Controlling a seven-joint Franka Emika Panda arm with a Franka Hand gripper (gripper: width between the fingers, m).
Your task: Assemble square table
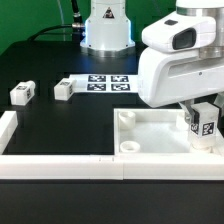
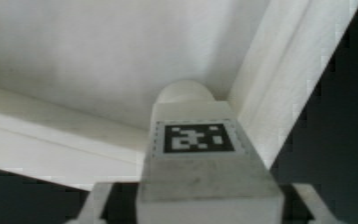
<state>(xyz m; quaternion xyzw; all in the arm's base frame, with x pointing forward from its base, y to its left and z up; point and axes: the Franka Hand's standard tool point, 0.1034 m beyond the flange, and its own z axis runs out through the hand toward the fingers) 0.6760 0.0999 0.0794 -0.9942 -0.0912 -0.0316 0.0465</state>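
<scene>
A thin flat white marker board (image 1: pixel 104 83) printed with black-and-white tags is recorded lying flat on the matte black table surface (image 1: pixel 70 125). A long white bar-shaped plastic border wall (image 1: pixel 60 166) is seen well nearer the camera than the marker board. A second white wall (image 1: pixel 7 128) is met at its end, toward the exterior view's left of the marker board.

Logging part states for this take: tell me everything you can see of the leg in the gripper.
The leg is a short white piece, plastic by its look, with a rounded tip and a black-and-white tag on one face. The gripper holds it roughly upright over the tabletop, near the corner at the exterior view's right. Whether its lower end touches the tabletop cannot be told.
</scene>
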